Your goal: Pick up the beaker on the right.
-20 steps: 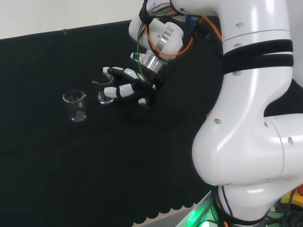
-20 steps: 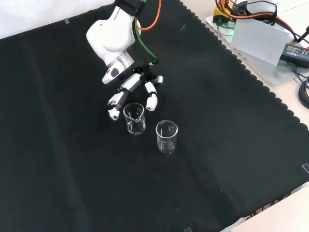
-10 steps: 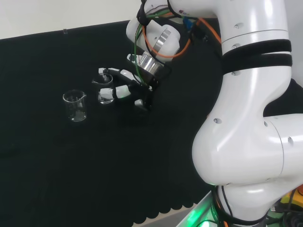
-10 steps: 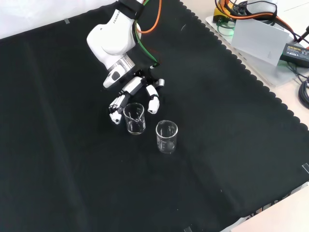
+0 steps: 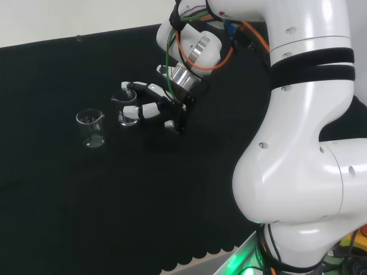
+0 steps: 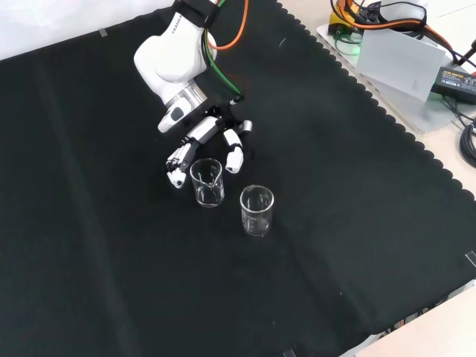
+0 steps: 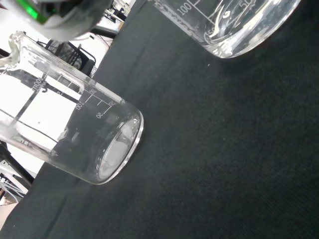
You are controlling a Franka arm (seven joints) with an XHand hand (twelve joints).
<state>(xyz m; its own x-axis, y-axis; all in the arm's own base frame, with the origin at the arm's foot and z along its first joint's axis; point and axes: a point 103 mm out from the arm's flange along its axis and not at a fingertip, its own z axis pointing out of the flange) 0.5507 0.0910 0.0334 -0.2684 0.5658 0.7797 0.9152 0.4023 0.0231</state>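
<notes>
Two clear glass beakers stand upright on the black cloth. In the head view the right beaker (image 5: pixel 128 112) is next to the hand (image 5: pixel 156 101), and the left beaker (image 5: pixel 91 128) stands apart from it. The hand is open, with its fingers (image 5: pixel 133 87) and thumb spread toward the right beaker's sides without curling round it. In the front view the same beaker (image 6: pixel 207 182) stands just below the hand (image 6: pixel 208 137), whose fingers (image 6: pixel 178 159) reach past its left side; the other beaker (image 6: pixel 256 210) is lower right. The wrist view has the near beaker (image 7: pixel 75 137) close, the other beaker (image 7: pixel 232 25) beside it, at the upper right.
The arm's white links (image 5: pixel 304 114) stand at the head view's right. A grey box (image 6: pixel 398 56) and cables lie past the cloth's scalloped edge at the front view's upper right. Bare black cloth (image 6: pixel 111 282) spreads around the beakers.
The hand has barely moved. Both beakers stand where they were.
</notes>
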